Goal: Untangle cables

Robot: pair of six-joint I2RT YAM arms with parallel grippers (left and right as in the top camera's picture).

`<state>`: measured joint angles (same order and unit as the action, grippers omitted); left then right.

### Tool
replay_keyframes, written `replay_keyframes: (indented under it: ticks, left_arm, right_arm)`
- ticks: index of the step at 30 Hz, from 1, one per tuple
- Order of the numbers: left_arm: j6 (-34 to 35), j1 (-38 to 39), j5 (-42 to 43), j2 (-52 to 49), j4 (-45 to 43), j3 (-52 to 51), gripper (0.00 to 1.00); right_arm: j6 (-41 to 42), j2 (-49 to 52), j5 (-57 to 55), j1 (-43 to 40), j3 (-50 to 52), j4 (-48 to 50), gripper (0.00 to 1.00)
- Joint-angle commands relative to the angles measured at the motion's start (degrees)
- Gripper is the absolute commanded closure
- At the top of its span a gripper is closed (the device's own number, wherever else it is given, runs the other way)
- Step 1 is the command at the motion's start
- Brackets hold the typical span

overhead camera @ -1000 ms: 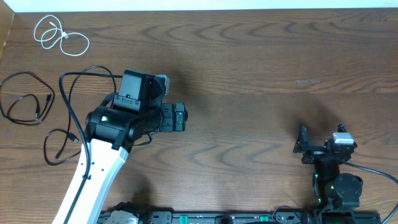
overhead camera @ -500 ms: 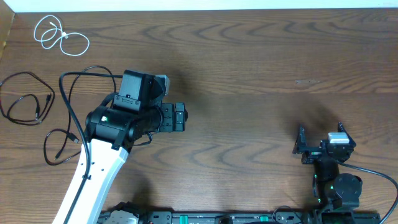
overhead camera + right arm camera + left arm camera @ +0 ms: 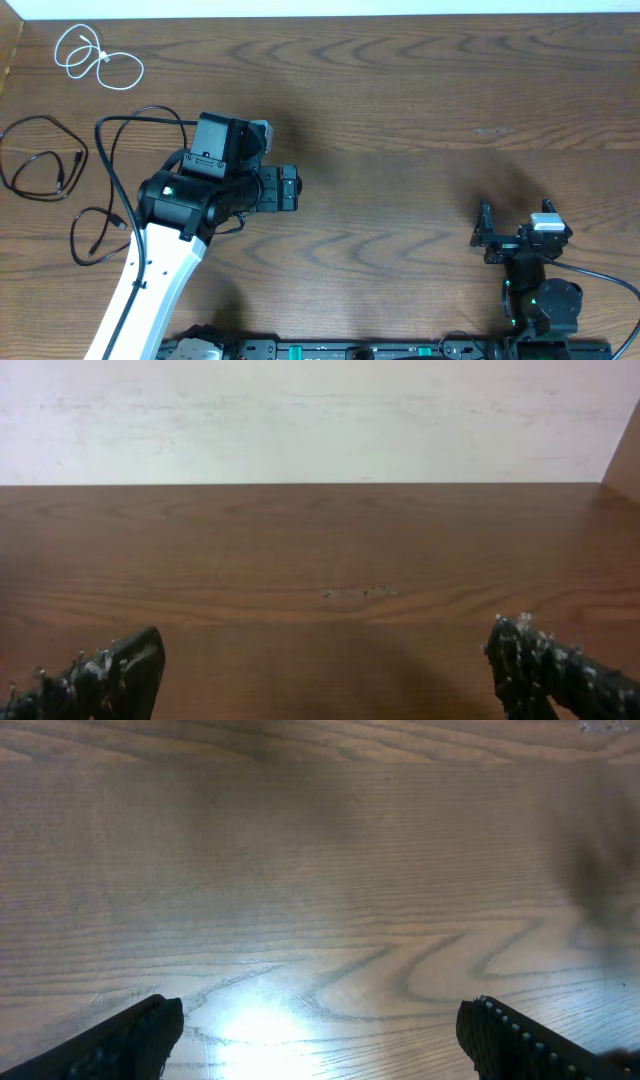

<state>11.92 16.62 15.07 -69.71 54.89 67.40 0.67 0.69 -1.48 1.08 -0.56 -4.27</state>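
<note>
The white cable lies coiled at the far left corner of the table. One black cable lies looped at the left edge. The other black cable loops beside it and runs under my left arm. The three lie apart from one another. My left gripper is right of the cables, open and empty; in the left wrist view its fingers are spread over bare wood. My right gripper is open and empty near the front right; the right wrist view shows bare wood between its fingers.
The wooden table ends at a pale wall along the far edge. A thick black robot cord runs from the right arm's base. A faint scuff marks the wood at right.
The right gripper jitters very slightly in place. The left arm and the cables have not moved.
</note>
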Motion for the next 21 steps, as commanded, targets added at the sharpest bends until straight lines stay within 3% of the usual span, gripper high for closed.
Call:
replay_keyframes:
  ticks: [1, 21]
  left_arm:
    - [-0.7, 0.1, -0.4, -0.1, -0.1, -0.2, 0.07]
    - [-0.7, 0.1, -0.4, -0.1, -0.1, -0.2, 0.07]
  right_arm:
    - [0.7, -0.4, -0.1, -0.3, 0.3, -0.2, 0.0]
    - [-0.1, -0.4, -0.1, -0.3, 0.3, 0.0, 0.01]
